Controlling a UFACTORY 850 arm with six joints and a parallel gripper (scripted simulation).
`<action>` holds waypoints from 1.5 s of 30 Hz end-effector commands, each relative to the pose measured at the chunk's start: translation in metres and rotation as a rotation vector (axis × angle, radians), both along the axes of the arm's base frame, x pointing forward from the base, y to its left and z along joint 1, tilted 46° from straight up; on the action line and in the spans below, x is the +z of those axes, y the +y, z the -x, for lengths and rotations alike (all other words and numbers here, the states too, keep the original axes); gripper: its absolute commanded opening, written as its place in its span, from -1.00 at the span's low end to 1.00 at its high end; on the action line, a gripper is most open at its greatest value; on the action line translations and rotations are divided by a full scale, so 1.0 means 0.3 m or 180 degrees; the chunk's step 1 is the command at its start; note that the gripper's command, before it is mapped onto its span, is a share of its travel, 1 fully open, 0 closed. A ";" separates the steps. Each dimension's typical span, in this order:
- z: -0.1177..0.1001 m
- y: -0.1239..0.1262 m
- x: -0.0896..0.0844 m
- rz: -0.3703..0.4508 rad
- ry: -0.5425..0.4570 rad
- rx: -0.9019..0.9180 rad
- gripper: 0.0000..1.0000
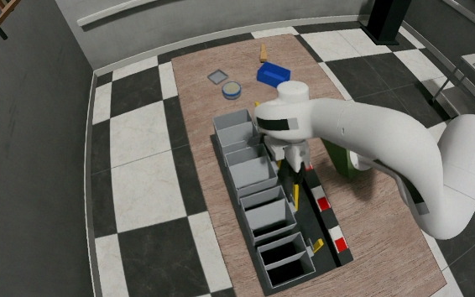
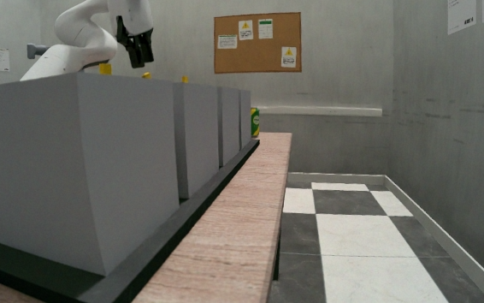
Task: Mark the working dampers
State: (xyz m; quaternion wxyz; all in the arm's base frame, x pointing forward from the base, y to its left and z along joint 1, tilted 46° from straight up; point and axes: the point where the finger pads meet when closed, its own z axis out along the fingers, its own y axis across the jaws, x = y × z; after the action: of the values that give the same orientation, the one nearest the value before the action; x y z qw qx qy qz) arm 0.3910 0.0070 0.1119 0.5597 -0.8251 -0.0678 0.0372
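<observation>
Four grey box dampers stand in a row on a dark base: the far one (image 1: 234,130), the second (image 1: 253,168), the third (image 1: 268,214) and the near one (image 1: 286,260). Yellow handles stick up beside the third (image 1: 295,195) and the near one (image 1: 318,244). The slider strip runs along the right; the third slider (image 1: 323,203) and the near slider (image 1: 340,244) show red. A red patch (image 1: 308,167) shows by the second damper; the far slider is hidden under my arm. My gripper (image 1: 289,174) (image 2: 139,56) hangs beside the second damper, raised above the box tops, partly open and empty.
A blue bin (image 1: 273,74), a round tin (image 1: 231,90), a grey square tile (image 1: 217,76) and a wooden block (image 1: 263,53) lie at the table's far end. A green box (image 1: 341,159) stands under my arm. A green-and-yellow can (image 2: 254,121) stands past the dampers.
</observation>
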 end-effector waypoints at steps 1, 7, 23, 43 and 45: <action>-0.005 -0.019 0.008 0.0000 -0.0004 -0.0001 -0.22; -0.095 0.012 0.067 0.0306 -0.0047 0.0000 -0.22; -0.367 0.112 0.255 0.1215 -0.0193 -0.0020 -0.22; -0.367 0.112 0.255 0.1215 -0.0193 -0.0020 -0.22; -0.367 0.112 0.255 0.1215 -0.0193 -0.0020 -0.22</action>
State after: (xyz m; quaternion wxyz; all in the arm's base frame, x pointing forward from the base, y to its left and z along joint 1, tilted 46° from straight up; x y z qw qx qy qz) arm 0.5002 0.0411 0.1877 0.3912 -0.9171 -0.0737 0.0237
